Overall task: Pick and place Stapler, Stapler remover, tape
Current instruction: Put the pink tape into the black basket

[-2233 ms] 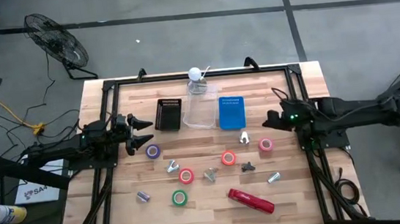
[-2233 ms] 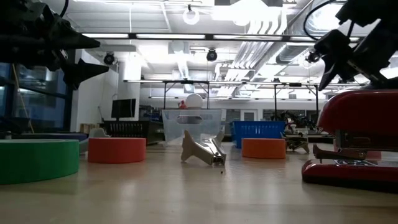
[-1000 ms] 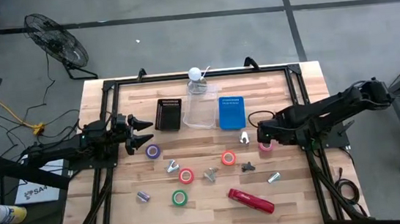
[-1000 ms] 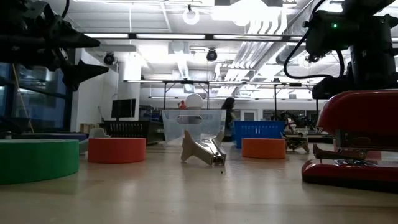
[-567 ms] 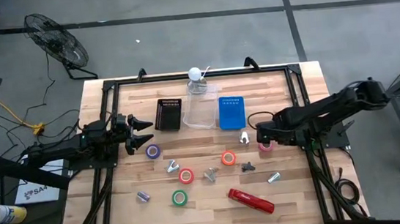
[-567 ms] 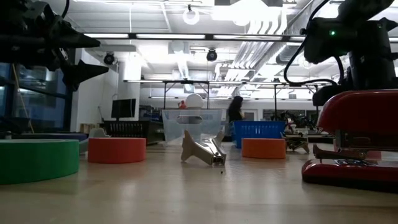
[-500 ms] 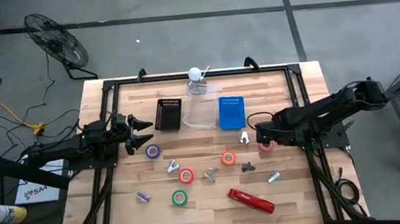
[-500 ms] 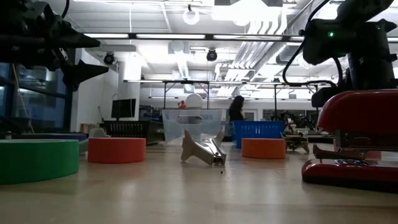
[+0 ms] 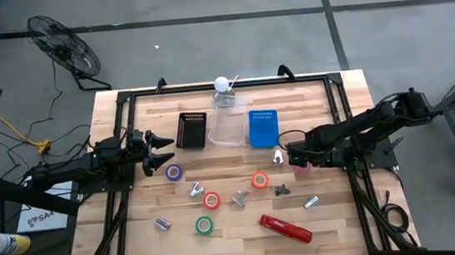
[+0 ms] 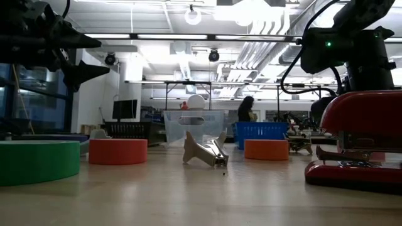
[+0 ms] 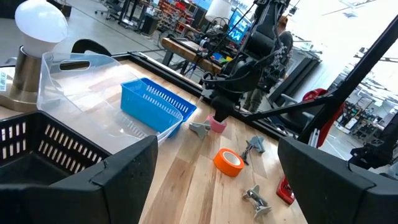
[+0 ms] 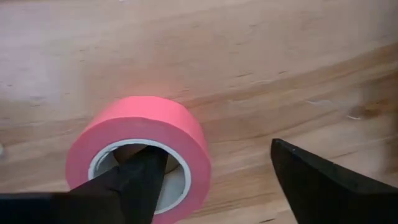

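From above, a wooden table (image 9: 246, 234) framed by black rails stands on a grey concrete floor, with a floor fan (image 9: 60, 45) beyond its far left corner. The left gripper (image 9: 161, 149) waits with fingers spread at the left edge, near the purple tape roll (image 9: 173, 173). The right gripper (image 9: 296, 156) reaches in over the pink tape roll (image 9: 301, 170), just beside the blue tray (image 9: 263, 127). The red stapler (image 9: 286, 229) lies near the front edge, with the green roll (image 9: 204, 226) and two red-orange rolls (image 9: 211, 200) between. At table height, the stapler (image 10: 364, 135) looms at the right, the green roll (image 10: 39, 160) at the left, a metal staple remover (image 10: 204, 150) mid-table, and a bright workshop with ceiling lights and a person (image 10: 245, 110) lies behind. The left wrist view shows the clear bin (image 11: 87, 93) beside the blue tray (image 11: 157, 104), and the right arm over the pink roll (image 11: 217, 124). The right wrist view shows open jaws straddling the pink roll's (image 12: 140, 134) wall, one finger (image 12: 140, 177) in its core, one finger outside, on bare wood.
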`<action>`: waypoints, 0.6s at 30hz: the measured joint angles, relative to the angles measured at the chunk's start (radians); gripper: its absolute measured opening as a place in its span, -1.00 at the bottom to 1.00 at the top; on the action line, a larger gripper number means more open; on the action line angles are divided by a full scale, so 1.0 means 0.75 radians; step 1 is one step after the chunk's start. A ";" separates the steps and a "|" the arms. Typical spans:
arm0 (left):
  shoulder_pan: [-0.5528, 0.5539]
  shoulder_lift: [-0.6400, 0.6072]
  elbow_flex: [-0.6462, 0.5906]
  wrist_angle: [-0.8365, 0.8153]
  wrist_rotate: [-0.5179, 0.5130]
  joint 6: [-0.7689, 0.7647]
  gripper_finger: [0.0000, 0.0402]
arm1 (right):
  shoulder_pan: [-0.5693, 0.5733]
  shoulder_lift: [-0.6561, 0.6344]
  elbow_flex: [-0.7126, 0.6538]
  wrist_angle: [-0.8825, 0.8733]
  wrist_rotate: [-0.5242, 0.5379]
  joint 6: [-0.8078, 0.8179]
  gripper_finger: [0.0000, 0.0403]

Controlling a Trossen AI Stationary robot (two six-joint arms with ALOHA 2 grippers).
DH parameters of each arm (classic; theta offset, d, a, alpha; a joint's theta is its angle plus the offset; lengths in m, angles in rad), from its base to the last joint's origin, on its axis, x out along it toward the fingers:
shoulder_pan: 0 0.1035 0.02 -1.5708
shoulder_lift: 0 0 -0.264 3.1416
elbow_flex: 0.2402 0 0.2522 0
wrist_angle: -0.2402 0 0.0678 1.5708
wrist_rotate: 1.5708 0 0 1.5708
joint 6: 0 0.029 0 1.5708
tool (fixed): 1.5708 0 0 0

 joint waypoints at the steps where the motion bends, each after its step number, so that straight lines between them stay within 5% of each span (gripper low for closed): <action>1: 0.000 0.000 0.000 0.000 0.000 0.000 0.63 | 0.000 0.000 0.000 0.000 0.003 0.000 0.27; 18: 0.000 0.000 0.000 0.000 -0.001 -0.001 0.63 | 0.000 0.000 -0.001 0.009 0.016 -0.064 -0.83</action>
